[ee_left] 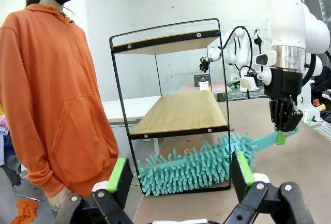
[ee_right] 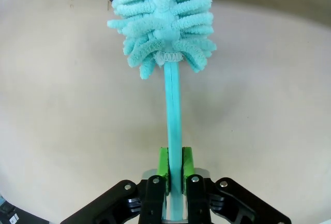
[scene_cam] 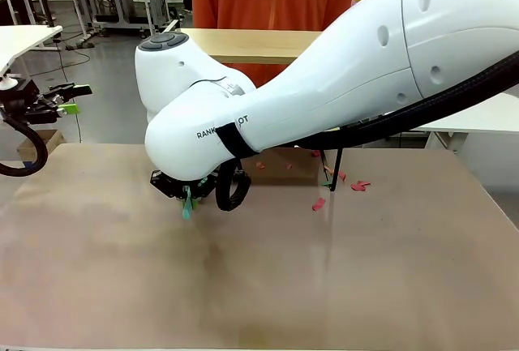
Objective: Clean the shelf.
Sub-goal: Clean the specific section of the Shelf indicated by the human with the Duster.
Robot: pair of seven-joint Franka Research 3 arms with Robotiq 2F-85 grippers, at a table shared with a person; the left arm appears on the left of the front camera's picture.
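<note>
Right gripper (ee_right: pixel 174 157), jaws clamped on the duster (ee_left: pixel 196 167) handle, holds its head lengthwise under the shelf's (ee_left: pixel 181 113) lower board; left gripper (ee_left: pixel 180 175) jaws open, farther off.

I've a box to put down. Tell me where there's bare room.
Bare: the near half of the table, in front of the right arm, and the shelf's lower board. Crowded: under that board, where the right gripper holds the duster, and the red scraps by the shelf's leg.
</note>
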